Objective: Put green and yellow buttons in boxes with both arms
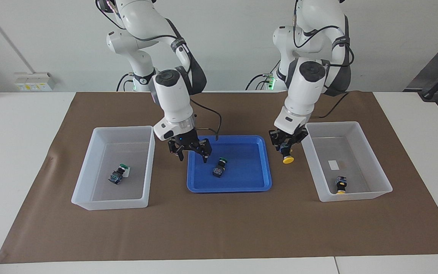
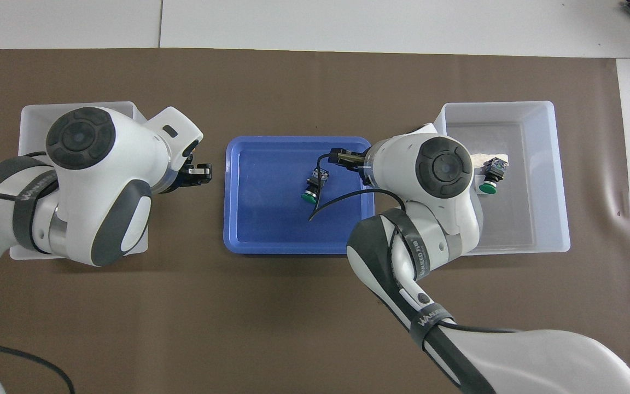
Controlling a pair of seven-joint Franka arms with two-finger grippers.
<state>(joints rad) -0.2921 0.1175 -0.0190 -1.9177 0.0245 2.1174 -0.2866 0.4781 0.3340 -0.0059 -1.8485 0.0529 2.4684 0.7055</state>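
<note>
Right gripper (image 1: 193,152) hangs well above the blue tray (image 1: 259,182), at the tray's end toward the right arm; fingers spread wide with nothing between them. One green button (image 1: 219,168) lies on its side on the tray floor below the open fingertips, off toward the left arm, not touching them. Left gripper (image 1: 285,149) is up in the air over the strip of brown mat (image 1: 219,228) between the tray and the box (image 1: 375,192) at the left arm's end; its fingers are closed on the dark body of a yellow button (image 1: 288,159), cap pointing down, clear of the mat. That box holds a second yellow button (image 1: 341,185), lying near the wall farthest from the robots, well apart from the left gripper. The other box (image 1: 86,201), at the right arm's end, holds a second green button (image 1: 118,175), resting by a small white label, well apart from the right gripper. In the overhead view the left arm's bulk covers most of its box.
</note>
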